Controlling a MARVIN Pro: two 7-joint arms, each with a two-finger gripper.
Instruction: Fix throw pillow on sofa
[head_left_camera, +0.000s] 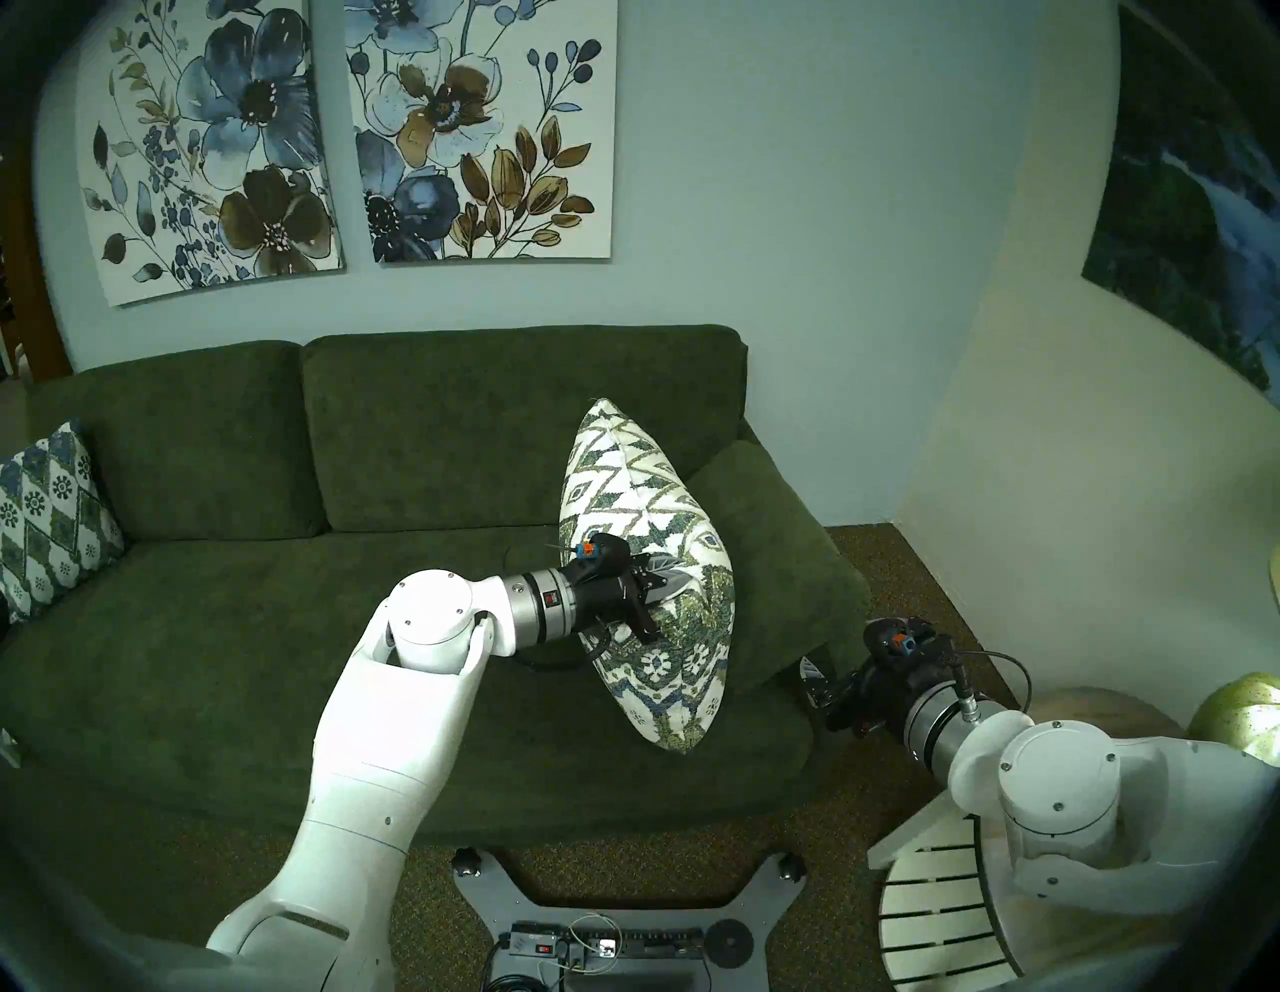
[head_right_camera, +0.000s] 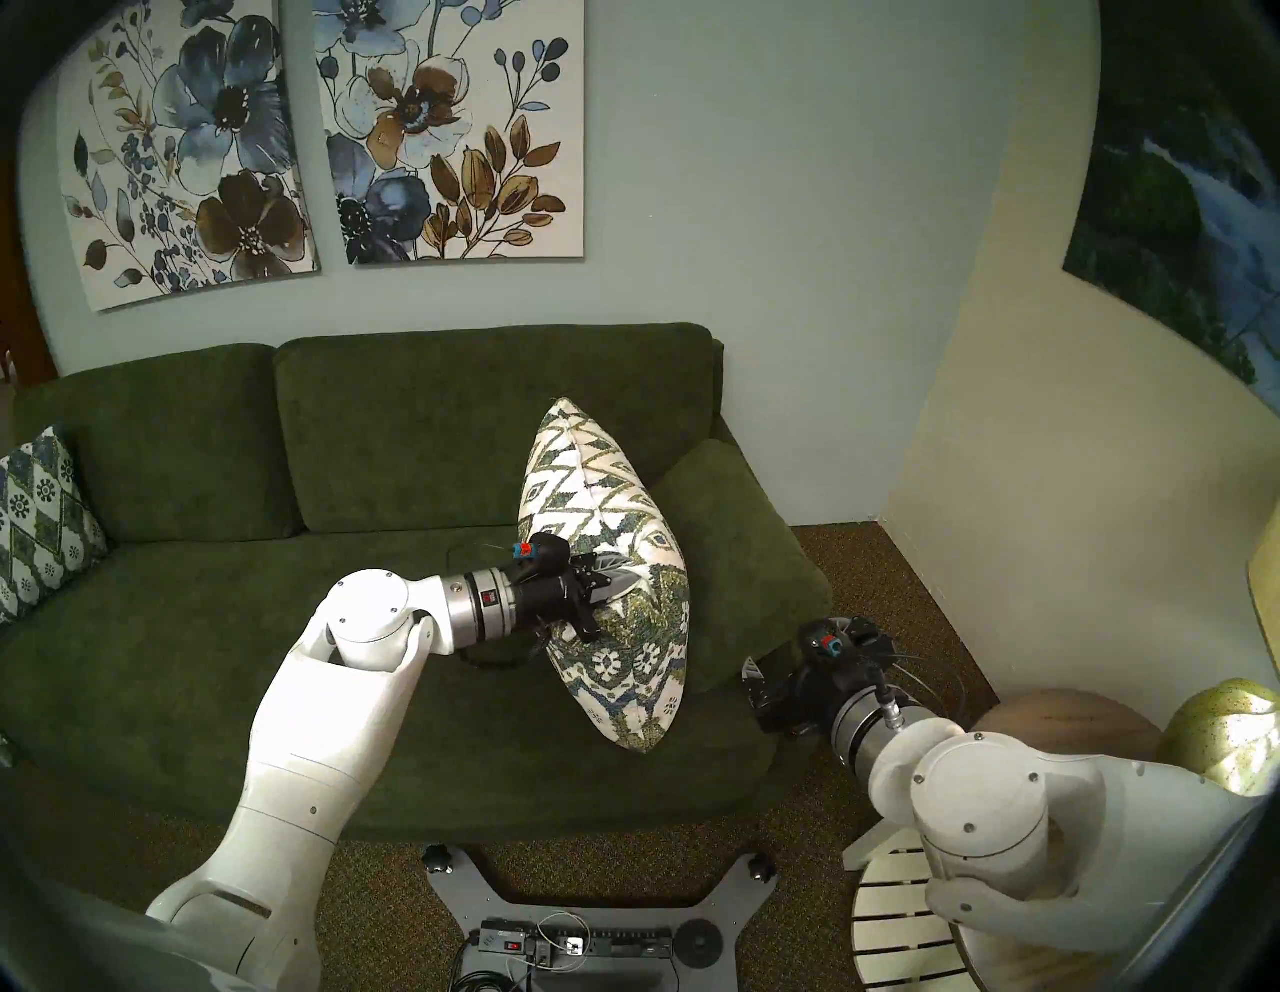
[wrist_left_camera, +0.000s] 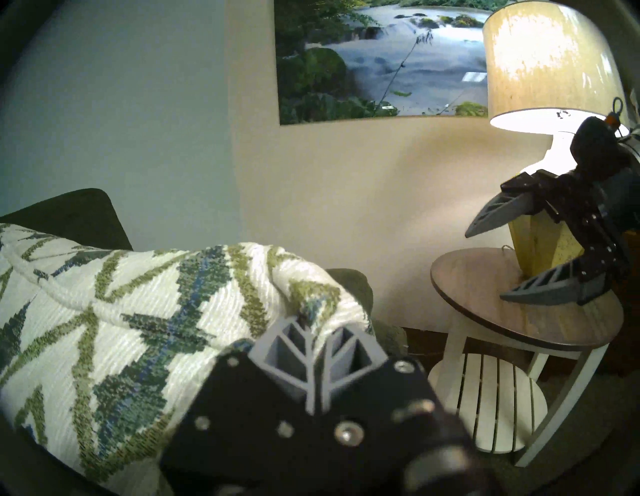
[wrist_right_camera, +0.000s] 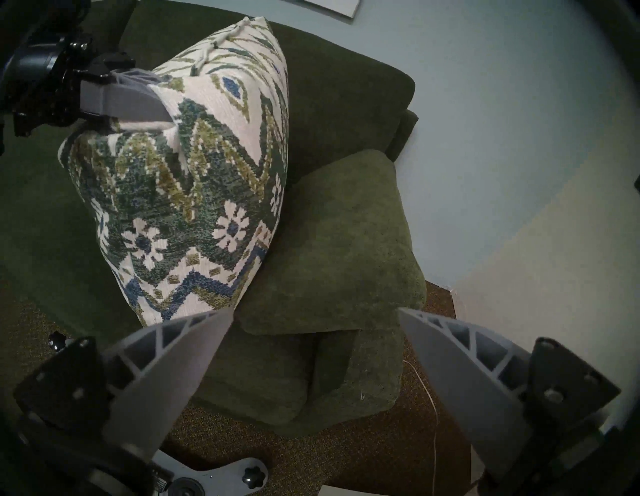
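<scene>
The throw pillow (head_left_camera: 623, 485) is cream with green and blue chevrons and flower motifs. It stands on edge at the right end of the dark green sofa (head_left_camera: 208, 623), leaning against a plain green cushion (head_left_camera: 769, 554). My left gripper (head_left_camera: 675, 585) is shut on a pinch of the pillow's fabric at its near face; the pinch shows in the left wrist view (wrist_left_camera: 311, 332) and the right wrist view (wrist_right_camera: 152, 107). My right gripper (head_left_camera: 810, 682) is open and empty, just off the sofa's front right corner, apart from the pillow (wrist_right_camera: 207, 173).
A blue-and-white diamond-patterned pillow (head_left_camera: 48, 512) leans at the sofa's left end. A round wooden side table (wrist_left_camera: 519, 311) with a lit lamp (wrist_left_camera: 543, 59) stands right of the sofa, under my right arm. My base (head_left_camera: 609, 921) sits on carpet before the sofa.
</scene>
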